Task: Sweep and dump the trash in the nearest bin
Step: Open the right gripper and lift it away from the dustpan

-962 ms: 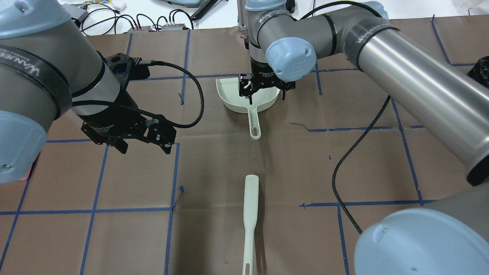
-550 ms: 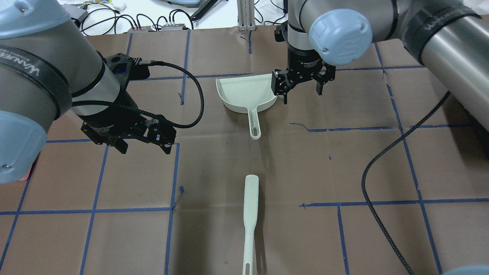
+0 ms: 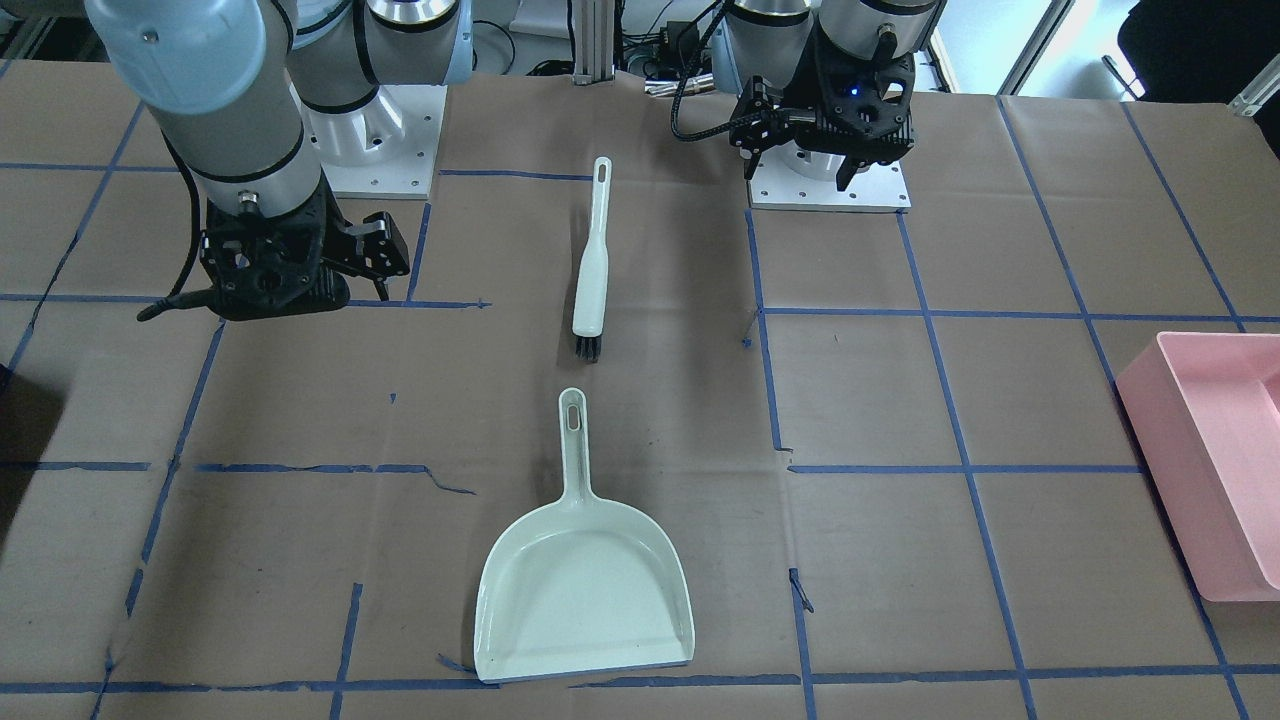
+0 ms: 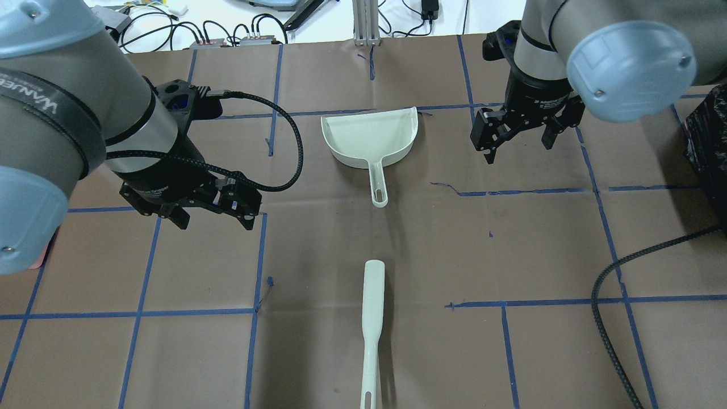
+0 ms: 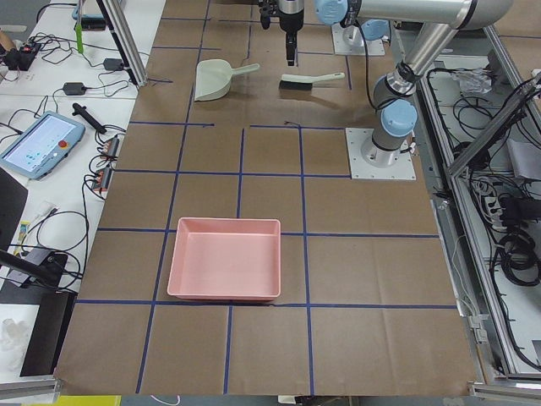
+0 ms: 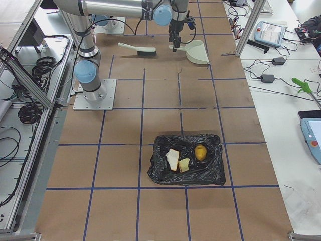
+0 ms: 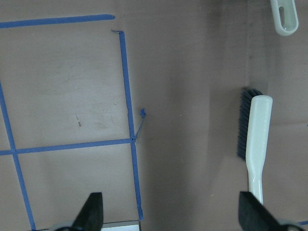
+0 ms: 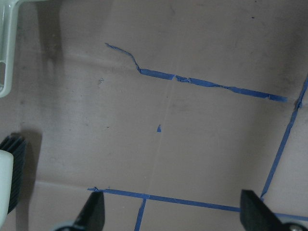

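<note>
Three trash pieces (image 6: 173,159) in black-lined bin (image 6: 213,174), pink bin (image 5: 224,296) opposite; dustpan (image 4: 369,136), brush (image 4: 373,307) mid-table

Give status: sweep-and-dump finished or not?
Looks finished. Done: two bread pieces and the yellow lump lie in the black-bag bin. In hand: nothing; left pincer and right pincer open. The dustpan is empty, brush on the table. Left: nothing visible to sweep.
</note>
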Robot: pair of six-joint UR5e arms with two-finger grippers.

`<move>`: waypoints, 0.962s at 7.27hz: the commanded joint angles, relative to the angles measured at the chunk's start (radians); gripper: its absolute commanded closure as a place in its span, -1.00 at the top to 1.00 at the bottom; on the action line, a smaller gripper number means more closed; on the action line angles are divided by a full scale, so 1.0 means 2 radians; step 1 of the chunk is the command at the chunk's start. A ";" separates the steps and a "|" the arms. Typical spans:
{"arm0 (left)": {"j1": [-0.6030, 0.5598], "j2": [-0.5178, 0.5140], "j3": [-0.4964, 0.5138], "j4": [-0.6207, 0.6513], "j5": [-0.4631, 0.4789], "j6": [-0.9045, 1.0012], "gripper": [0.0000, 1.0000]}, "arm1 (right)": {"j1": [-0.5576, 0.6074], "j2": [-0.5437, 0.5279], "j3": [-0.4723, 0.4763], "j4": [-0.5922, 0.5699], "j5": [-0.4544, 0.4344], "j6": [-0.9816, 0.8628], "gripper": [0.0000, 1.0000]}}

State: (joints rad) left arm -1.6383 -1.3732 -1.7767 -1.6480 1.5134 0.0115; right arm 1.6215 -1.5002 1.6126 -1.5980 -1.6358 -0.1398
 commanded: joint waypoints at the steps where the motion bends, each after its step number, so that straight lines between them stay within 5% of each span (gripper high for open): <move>1: 0.000 0.001 0.001 -0.001 0.001 0.000 1.00 | -0.008 -0.045 0.005 0.017 0.002 0.000 1.00; 7: 0.000 0.002 0.002 0.003 0.000 0.007 1.00 | -0.017 -0.084 0.032 0.011 0.023 0.061 1.00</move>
State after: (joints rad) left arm -1.6390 -1.3704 -1.7738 -1.6416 1.5128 0.0233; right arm 1.5838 -1.6628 1.6539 -1.5690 -1.5962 -0.0421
